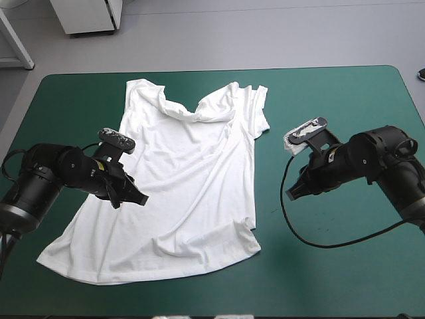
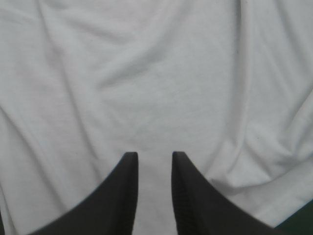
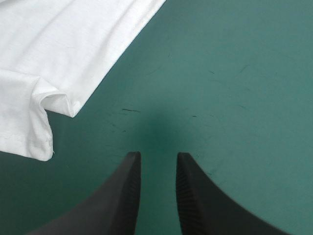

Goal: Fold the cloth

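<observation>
The white T-shirt (image 1: 192, 179) lies spread on the teal-green cover (image 1: 332, 106), collar toward the far edge, hem toward the front, with wrinkles across the body. My left gripper (image 1: 136, 197) hovers over the shirt's left side, open by a narrow gap, with nothing between its fingers; under it the T-shirt (image 2: 156, 73) shows as wrinkled white cloth. My right gripper (image 1: 292, 193) is open over bare cover to the right of the shirt. Ahead of my right gripper (image 3: 158, 156) and to one side lies an edge of the T-shirt (image 3: 63, 44) with a folded corner, apart from the fingers.
Bare teal-green cover (image 3: 234, 88) stretches around the right gripper and along the table's right half. A strip of cover (image 2: 303, 223) shows past the shirt's edge beside the left gripper.
</observation>
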`<state>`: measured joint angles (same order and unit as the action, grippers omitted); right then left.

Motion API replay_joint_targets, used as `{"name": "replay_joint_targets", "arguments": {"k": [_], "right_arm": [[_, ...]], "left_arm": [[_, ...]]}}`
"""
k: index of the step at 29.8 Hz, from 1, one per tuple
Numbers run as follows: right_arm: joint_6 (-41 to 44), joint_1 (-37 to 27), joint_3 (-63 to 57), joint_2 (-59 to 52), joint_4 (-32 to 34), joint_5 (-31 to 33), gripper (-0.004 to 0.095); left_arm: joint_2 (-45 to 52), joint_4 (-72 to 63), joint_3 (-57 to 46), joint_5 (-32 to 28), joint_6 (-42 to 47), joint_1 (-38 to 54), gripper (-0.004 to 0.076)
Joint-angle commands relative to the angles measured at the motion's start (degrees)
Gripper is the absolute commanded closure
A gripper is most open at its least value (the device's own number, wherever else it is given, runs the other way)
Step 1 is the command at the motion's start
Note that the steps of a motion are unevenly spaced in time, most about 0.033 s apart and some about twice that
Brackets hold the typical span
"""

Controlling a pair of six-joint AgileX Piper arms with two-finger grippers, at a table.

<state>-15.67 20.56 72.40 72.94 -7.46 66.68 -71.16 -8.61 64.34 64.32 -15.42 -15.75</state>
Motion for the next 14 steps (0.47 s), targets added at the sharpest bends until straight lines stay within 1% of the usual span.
{"name": "replay_joint_targets", "arguments": {"k": [1, 3, 5, 8, 9, 11, 14], "right_arm": [[0.6, -0.3, 2.0, -1.6, -0.4, -1.6, 0.0664], [0.5, 0.3, 2.0, -1.5, 0.1, -1.6, 0.0652], [-0.2, 1.8, 2.0, -1.4, 1.6, -1.6, 0.0604], [0.1, 5.6, 2.0, -0.9, 4.7, -3.2, 0.0460], [0.8, 6.8, 2.0, -0.4, 5.8, -3.9, 0.0426], [2.1, 9.3, 2.0, 0.3, 8.5, -5.3, 0.0367], [3.4, 12.2, 2.0, 1.1, 10.1, -6.4, 0.0356]], "left_arm": [[1.2, 1.8, 2.6, 0.9, 4.9, 0.2, 0.0542], [1.8, 4.7, 4.2, 3.6, 7.5, 0.8, 0.0542], [2.9, 7.2, 5.0, 4.2, 8.9, 1.5, 0.0535], [5.2, 10.8, 5.5, 7.7, 10.7, 3.8, 0.0498], [5.9, 12.3, 5.5, 9.0, 11.6, 4.6, 0.0482], [7.4, 14.8, 4.7, 9.5, 13.2, 6.2, 0.0444], [10.1, 17.2, 1.4, 9.5, 14.5, 8.7, 0.0398]]}}
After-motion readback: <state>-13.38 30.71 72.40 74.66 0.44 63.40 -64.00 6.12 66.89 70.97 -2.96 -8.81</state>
